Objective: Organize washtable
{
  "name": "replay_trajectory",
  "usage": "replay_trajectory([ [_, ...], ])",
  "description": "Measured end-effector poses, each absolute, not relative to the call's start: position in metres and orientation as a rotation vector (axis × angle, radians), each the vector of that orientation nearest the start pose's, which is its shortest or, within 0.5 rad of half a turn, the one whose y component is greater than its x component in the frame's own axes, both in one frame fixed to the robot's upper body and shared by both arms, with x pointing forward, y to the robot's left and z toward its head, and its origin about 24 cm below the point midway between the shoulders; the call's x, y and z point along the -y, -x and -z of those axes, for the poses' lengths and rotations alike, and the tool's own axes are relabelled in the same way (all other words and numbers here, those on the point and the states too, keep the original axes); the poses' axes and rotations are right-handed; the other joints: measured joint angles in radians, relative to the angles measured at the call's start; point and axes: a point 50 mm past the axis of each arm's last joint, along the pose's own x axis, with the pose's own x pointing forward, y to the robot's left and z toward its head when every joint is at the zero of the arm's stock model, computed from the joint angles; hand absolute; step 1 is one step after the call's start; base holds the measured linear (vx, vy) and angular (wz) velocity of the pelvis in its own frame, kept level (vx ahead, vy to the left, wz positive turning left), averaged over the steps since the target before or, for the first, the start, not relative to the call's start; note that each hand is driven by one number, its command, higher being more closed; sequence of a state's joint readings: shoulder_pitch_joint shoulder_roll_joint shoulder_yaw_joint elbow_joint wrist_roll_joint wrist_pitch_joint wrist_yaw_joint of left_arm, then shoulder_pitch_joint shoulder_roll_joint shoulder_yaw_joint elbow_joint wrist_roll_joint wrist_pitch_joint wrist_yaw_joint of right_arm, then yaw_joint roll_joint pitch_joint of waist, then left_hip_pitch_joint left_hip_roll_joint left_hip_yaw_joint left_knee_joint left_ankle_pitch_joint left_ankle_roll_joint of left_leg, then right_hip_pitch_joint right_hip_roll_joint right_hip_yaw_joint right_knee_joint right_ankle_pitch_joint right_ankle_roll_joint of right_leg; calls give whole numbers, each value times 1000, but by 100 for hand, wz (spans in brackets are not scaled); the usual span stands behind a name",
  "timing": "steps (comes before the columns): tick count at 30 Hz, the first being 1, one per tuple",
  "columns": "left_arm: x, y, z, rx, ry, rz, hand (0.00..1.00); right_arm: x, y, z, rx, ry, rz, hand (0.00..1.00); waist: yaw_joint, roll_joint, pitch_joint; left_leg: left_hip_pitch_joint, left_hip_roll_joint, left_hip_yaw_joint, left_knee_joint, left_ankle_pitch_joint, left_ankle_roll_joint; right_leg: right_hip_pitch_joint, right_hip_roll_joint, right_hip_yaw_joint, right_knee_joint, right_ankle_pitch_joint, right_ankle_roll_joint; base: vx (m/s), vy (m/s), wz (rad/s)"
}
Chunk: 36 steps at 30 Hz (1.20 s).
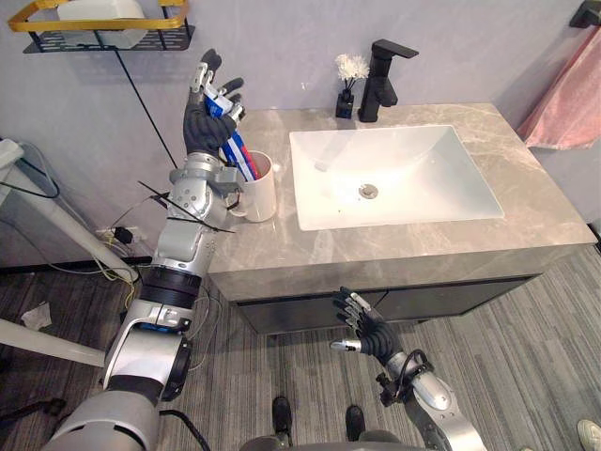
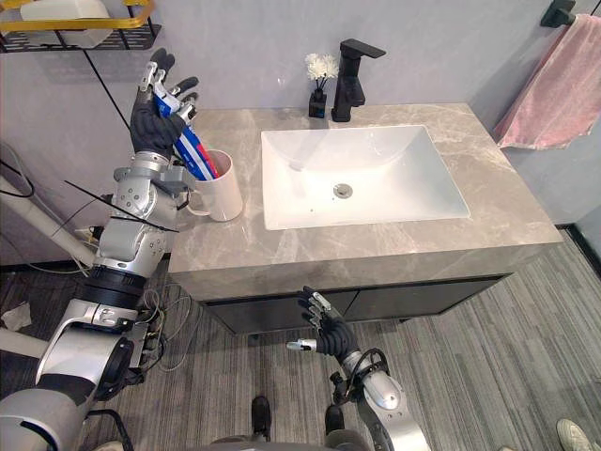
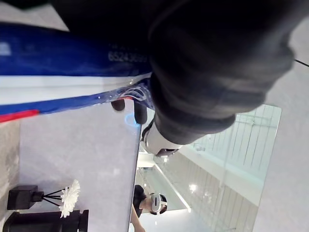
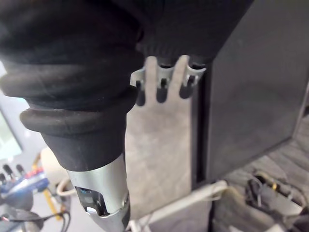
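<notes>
Seating the toothpaste tube (image 1: 242, 155) in the white mug (image 1: 261, 195)
Its lower end is in the mug, at 9 o'clock of the sink (image 1: 423, 169) on the desk (image 1: 394, 249). The left hand (image 1: 208, 117) opens its fingers around its top. Ease it straight down, lest the mug tip. At 6 o'clock the right hand (image 1: 368, 331) hangs with fingers loosely spread.

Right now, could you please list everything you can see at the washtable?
sink: one, white, set in countertop
mug: one, white, countertop left of sink
toothpaste tube: one, blue-white-red, in opening left hand, lower end in mug
faucet: one, black, behind sink
vase: one, black with white flower, beside faucet
towel: one, pink, right wall
shelf: one, yellow and black, upper left wall
left hand: one, dark-covered, opening around tube
right hand: one, dark-covered, open, low before cabinet
</notes>
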<state>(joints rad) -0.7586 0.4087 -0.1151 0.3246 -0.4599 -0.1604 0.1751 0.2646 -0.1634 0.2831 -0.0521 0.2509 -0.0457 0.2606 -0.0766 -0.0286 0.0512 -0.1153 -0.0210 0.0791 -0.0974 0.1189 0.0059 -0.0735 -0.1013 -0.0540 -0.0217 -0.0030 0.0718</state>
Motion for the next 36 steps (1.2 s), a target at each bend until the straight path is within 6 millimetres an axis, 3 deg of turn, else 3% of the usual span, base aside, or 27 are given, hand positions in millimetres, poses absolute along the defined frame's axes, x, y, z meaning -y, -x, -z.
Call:
replay_trajectory([
  [10,-174,-361,-225,546,64,14,0,113,-184,1,-182,-152,-461,0,1,0,0,6,-1,-6,0,0,0,8,-1,-5,1,0,0,0,0,0],
  [15,-170,-354,-241,617,65,44,0,113,-184,3,-188,-152,-464,0,3,0,0,13,-2,-20,0,1,0,20,-1,-20,1,0,0,0,1,8],
  [22,-174,-351,-248,650,40,59,0,111,-182,7,-209,-154,-470,0,4,1,-1,26,-4,-24,0,1,0,37,-3,-24,0,0,0,0,5,2],
  [26,-181,-349,-264,694,9,52,0,111,-182,7,-210,-153,-472,0,4,1,-1,26,-4,-26,0,-3,-5,36,-3,-26,0,0,0,0,0,0],
  [27,-182,-349,-272,717,4,52,100,111,-182,7,-209,-153,-473,0,5,1,-1,26,-4,-28,0,-3,-5,36,-3,-27,0,0,0,0,0,0],
  [32,-183,-334,-300,838,-14,80,100,111,-182,8,-210,-153,-489,0,8,4,-3,25,-9,-37,0,1,0,41,-5,-34,0,0,0,9,8,5],
  [34,-178,-321,-305,898,-9,116,100,111,-182,9,-215,-153,-489,0,11,5,-4,26,-13,-45,0,5,6,46,-2,-44,-1,-1,1,22,2,13],
  [36,-180,-294,-298,968,2,172,100,112,-182,9,-214,-147,-486,0,10,15,-12,31,-16,-50,1,5,6,53,-5,-52,0,-2,1,31,7,8],
])
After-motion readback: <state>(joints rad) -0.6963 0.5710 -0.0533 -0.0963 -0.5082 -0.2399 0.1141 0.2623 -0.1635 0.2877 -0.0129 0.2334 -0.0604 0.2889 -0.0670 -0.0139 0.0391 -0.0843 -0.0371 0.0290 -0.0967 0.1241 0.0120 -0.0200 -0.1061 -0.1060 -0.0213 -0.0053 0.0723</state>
